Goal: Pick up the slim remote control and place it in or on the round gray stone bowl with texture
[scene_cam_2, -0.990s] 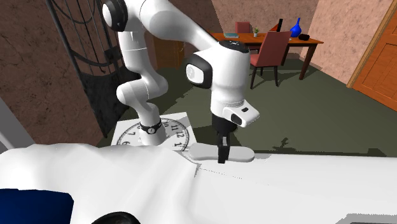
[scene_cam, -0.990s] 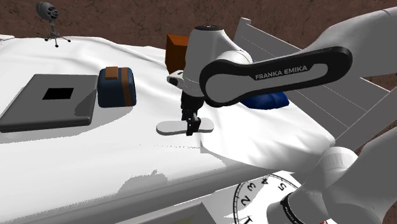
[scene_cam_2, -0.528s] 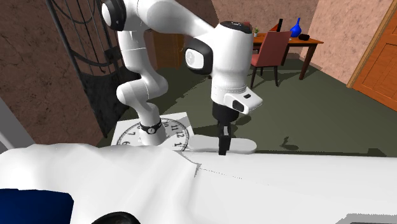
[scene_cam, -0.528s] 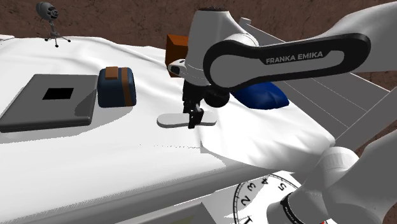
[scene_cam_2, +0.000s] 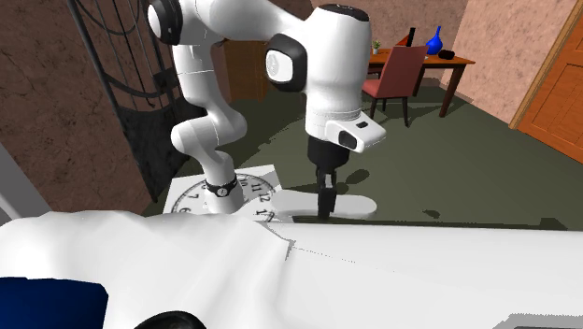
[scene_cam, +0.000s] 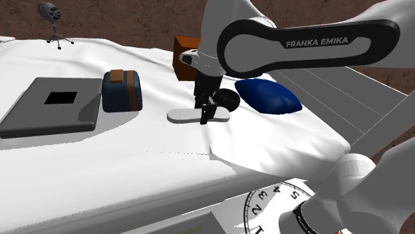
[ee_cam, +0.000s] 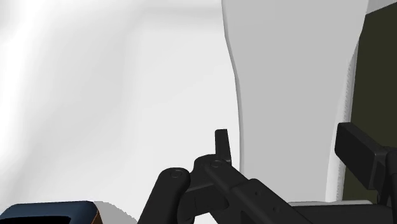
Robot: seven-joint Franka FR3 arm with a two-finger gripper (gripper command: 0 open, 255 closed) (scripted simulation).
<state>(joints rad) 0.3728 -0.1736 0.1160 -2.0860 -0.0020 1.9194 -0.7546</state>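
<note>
Lifted since a second ago, the remote (scene_cam: pixel 181 116) hangs higher over the bed (scene_cam: pixel 133 166) in the shoulder view and nearer the dark bowl (scene_cam: pixel 229 100), which sits just beside a blue pillow (scene_cam: pixel 269 96); the gripper (scene_cam: pixel 205 118) clamps it a little off its middle

From the second exterior view, the gripper (scene_cam_2: pixel 326 207) points straight down, the remote (scene_cam_2: pixel 355 202) is level and clear of the bed (scene_cam_2: pixel 420 271), and the bowl (scene_cam_2: pixel 173 321) sits at the bottom edge

At the wrist, the fingers (ee_cam: pixel 359 153) press the pale remote (ee_cam: pixel 286 76) across its width

Risk: the remote looks longer than the bowl is wide, so an off-centre release could tip it over the rim, and the offset grip may let it swivel on the way
</note>
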